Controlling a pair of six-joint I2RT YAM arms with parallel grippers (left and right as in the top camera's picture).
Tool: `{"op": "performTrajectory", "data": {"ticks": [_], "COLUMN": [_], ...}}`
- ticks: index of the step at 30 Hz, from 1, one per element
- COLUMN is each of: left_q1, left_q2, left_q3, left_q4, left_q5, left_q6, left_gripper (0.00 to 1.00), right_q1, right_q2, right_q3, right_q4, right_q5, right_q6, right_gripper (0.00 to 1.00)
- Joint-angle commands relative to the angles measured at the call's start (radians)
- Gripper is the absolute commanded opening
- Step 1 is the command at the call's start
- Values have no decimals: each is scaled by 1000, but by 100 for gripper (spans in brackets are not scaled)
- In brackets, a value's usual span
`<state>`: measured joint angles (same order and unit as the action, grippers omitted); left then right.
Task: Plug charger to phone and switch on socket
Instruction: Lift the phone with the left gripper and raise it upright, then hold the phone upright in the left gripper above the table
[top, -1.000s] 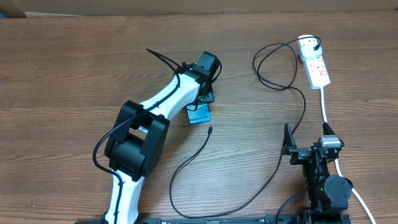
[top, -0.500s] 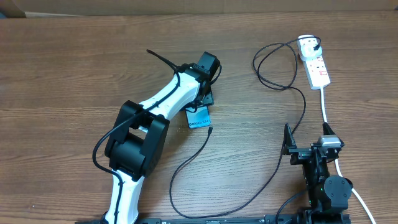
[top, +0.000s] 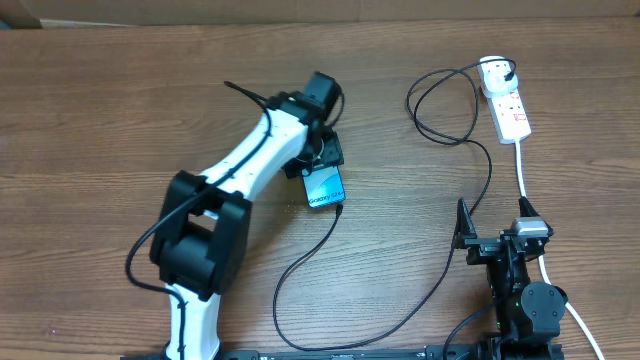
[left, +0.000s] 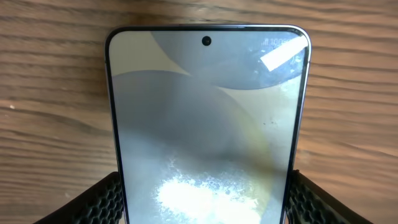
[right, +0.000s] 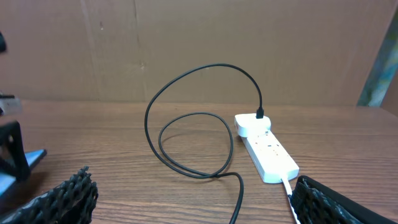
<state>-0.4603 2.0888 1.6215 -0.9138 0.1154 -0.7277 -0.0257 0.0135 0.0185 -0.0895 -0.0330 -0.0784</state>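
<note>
The phone (top: 323, 187) is held just above the wooden table with its blue-teal screen lit; it fills the left wrist view (left: 205, 124). My left gripper (top: 312, 160) is shut on the phone's far end, a finger on each long edge. The charger's black cable (top: 400, 318) loops across the table; its connector tip (top: 340, 208) lies below the phone's near end. Its white plug adapter (top: 493, 72) sits in the socket (top: 511, 112), a white power strip, also in the right wrist view (right: 268, 154). My right gripper (top: 500, 243) is open and empty, near the front edge.
The socket's thick white cord (top: 524, 180) runs down past my right gripper. A cardboard wall (right: 199, 43) stands behind the table. Cable loops (top: 445, 110) lie left of the socket.
My left gripper lifted the phone off the table, and the arm swung left. The phone's near end is now above the connector tip. The right arm has not moved.
</note>
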Motion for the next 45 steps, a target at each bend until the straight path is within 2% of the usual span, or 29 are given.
{"op": "performTrajectory", "data": {"ticks": [1, 7, 11, 16, 24, 45], "left_q1": [60, 171, 237, 302, 360, 361], "left_q2": [-56, -56, -56, -56, -56, -56], "left_q3": [27, 27, 27, 27, 27, 27], "left_q4": [2, 2, 3, 40, 56, 58], "left_q5": [278, 747, 1025, 1212, 1352, 1345], "left_q6": [-13, -17, -92, -248, -401, -394], "left_gripper": [64, 65, 66, 66, 67, 66], "right_q1": [-3, -3, -3, -3, -3, -3], "right_q2": [-11, -11, -11, -11, -11, -11], "right_q3": [-10, -10, -10, -10, -10, -10], "right_q4": [5, 5, 5, 5, 5, 5], "right_q5": [10, 10, 10, 10, 10, 10], "right_q6": [-2, -2, -2, -2, -2, -2], "right_gripper": [100, 100, 100, 100, 100, 100]}}
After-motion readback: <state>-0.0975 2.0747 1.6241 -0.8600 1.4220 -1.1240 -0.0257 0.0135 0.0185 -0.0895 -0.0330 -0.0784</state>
